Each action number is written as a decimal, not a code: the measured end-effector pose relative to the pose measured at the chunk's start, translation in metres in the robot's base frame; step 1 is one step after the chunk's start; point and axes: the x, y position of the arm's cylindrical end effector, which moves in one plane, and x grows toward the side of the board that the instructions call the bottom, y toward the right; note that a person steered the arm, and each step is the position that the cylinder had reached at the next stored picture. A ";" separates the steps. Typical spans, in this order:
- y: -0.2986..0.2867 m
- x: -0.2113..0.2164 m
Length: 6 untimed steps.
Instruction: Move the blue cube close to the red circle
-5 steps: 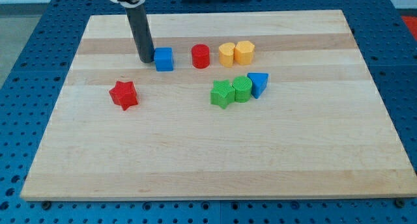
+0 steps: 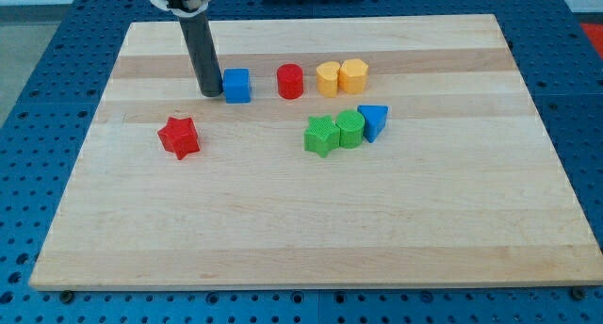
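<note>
One small gap left to close. Blue cube (image 2: 237, 85) on the far part of the worktop (image 2: 283, 230), left of the red circle (image 2: 290, 81), near it but not touching. My tip (image 2: 211, 93) down on the wood just left of the cube, touching its left side or very nearly; hard to tell which. No grasping tool to see at all, only a plain dark rod, so nothing to open, clench or hold.

Step in hand, by the look of it: pushing the cube right, toward the circle. Well lined up for that, with tip, cube and circle almost in one row.

Next: slide right in a short, straight, slow push. Keep behind the middle of the cube's left side, or risk turning it and sending it off to the near or far side. Stop before bumping the circle, or risk knocking it into the two yellow blocks (image 2: 328, 78) just right of it. Red star (image 2: 179, 137), two green blocks (image 2: 322, 135) and blue triangle (image 2: 374, 121) nearer, out of the way.
</note>
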 end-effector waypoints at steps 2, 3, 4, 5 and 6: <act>-0.008 0.033; -0.029 0.030; -0.043 0.011; -0.028 0.000; 0.003 0.000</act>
